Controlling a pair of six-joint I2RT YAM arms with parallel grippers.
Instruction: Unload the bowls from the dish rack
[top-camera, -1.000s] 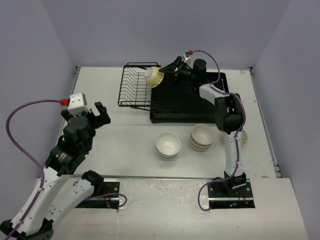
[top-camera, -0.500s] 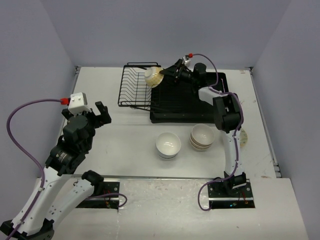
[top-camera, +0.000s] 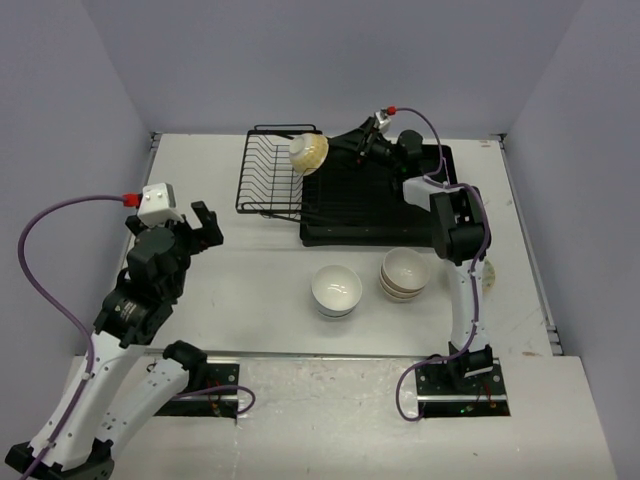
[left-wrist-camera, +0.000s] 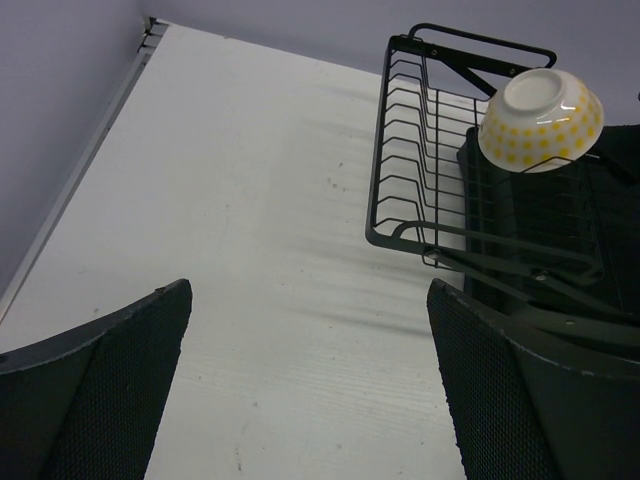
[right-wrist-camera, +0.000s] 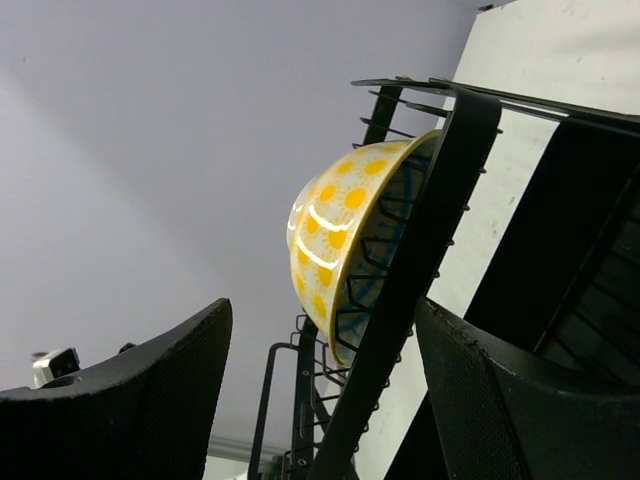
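Reach stage, by judgement. Noted yellow-dotted bowl (top-camera: 308, 152) on edge in dish rack (top-camera: 268, 182), far edge of counter (top-camera: 250, 275). Noted right pincer (top-camera: 338, 150) parted beside it, gripping nothing; left pincer (top-camera: 200, 226) wide apart, empty. Next: straddle rim, close, lift clear.

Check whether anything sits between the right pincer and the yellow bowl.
Yes: a black bar and wires of the rack cross in front of the bowl, between it and the open right pincer.

No legible text, label, brand, number or sign in any view.
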